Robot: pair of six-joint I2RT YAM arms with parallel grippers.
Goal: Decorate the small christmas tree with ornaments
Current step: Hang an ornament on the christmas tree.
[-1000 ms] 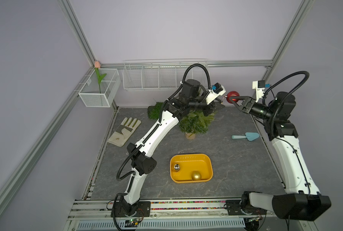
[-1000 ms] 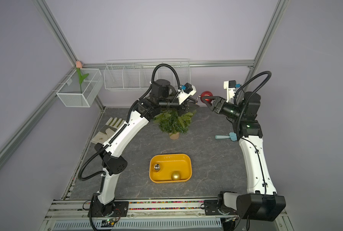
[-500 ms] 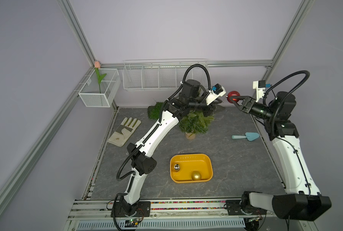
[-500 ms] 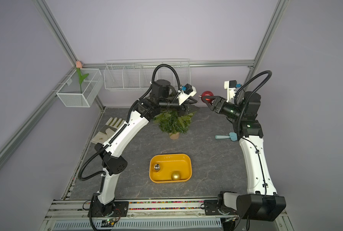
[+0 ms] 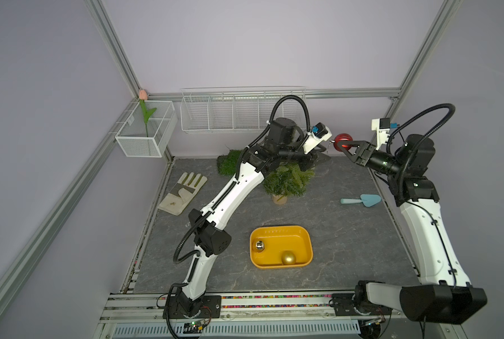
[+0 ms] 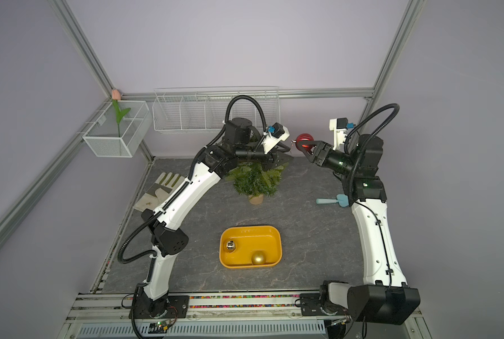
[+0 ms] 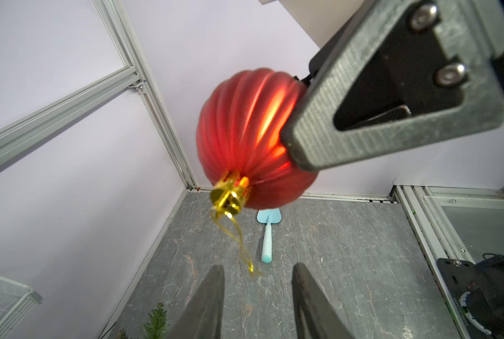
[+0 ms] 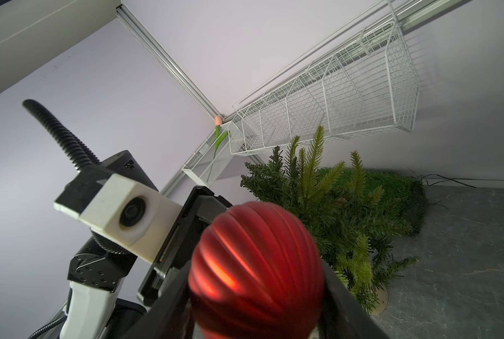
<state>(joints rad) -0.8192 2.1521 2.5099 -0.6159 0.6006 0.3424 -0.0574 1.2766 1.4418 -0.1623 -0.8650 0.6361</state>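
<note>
High at the back right, my right gripper (image 5: pixel 341 143) is shut on the red ribbed ornament (image 5: pixel 342 139), seen close up in the right wrist view (image 8: pixel 256 264). Its gold cap and thin gold loop (image 7: pixel 236 237) point toward my left gripper (image 7: pixel 258 268), which is open. The loop's end dangles just at the fingertips, not pinched. In both top views the left gripper (image 6: pixel 286 152) hovers over the top of the small christmas tree (image 5: pixel 289 182), which stands upright on its beige base. A shiny ornament (image 5: pixel 259 246) and a matte gold ornament (image 5: pixel 288 258) lie in the yellow tray (image 5: pixel 280 230).
A work glove (image 5: pixel 183 192) lies at the left and a blue trowel (image 5: pixel 362 200) at the right. The green turf mat (image 5: pixel 228 161) sits behind the tree. A wire rack (image 5: pixel 242 111) hangs on the back wall, and a mesh basket (image 5: pixel 145 138) holds a tulip.
Both arms and the red ornament stay almost where they were. The left jaws stand slightly wider than a second ago.
</note>
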